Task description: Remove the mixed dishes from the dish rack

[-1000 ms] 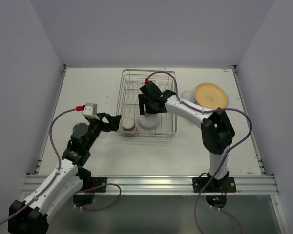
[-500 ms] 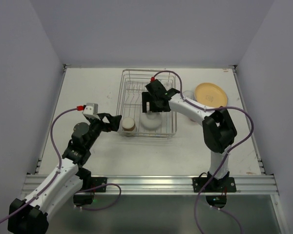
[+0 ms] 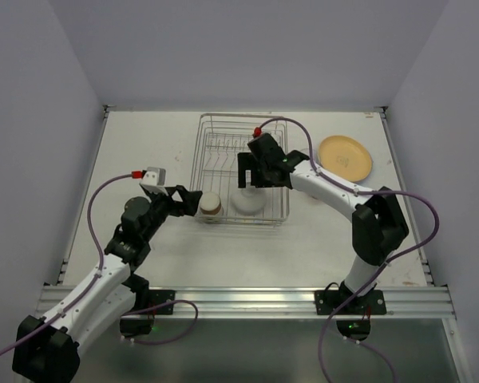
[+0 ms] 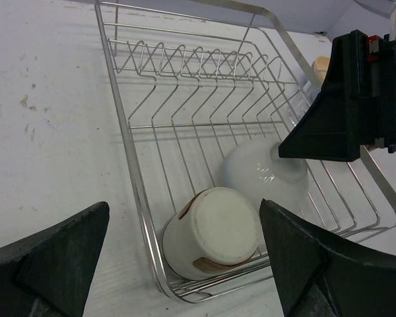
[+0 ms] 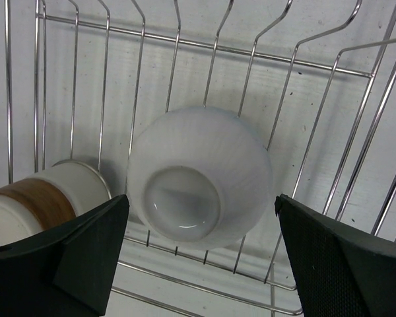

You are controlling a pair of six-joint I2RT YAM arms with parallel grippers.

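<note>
Right pincer (image 5: 201, 218) agape over upturned white bowl (image 5: 204, 132)

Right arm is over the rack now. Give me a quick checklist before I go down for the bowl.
1. Right end effector open: ok, jaws wide.
2. White bowl between its fingers: ok, centred in the right wrist view, upside down.
3. Dish rack wires clear of the descent: cannot tell.
4. Left end effector open: ok, facing the brown-banded cup standing upside down.
5. Arms apart: ok, a gap shows in the top view.
</note>
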